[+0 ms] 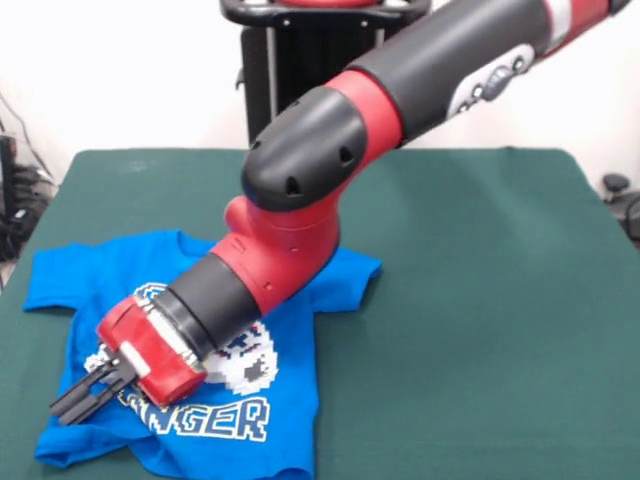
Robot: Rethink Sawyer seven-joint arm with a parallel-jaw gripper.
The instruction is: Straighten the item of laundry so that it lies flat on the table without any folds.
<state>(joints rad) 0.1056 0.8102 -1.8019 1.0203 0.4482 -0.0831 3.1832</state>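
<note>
The item of laundry, a bright blue T-shirt, lies print side up on the left part of the table. Its sleeves spread out to the left and right. The hem near the picture's bottom edge is wavy and slightly bunched at the lower left corner. My arm reaches down across the shirt from the upper right and hides the collar and part of the white print. The gripper points low toward the shirt's lower left side, just over the cloth. Whether it touches the cloth is unclear.
The dark green table stretches wide to the right of the shirt. Cables and dark equipment sit off the table's left edge, and a black object lies beyond the right edge.
</note>
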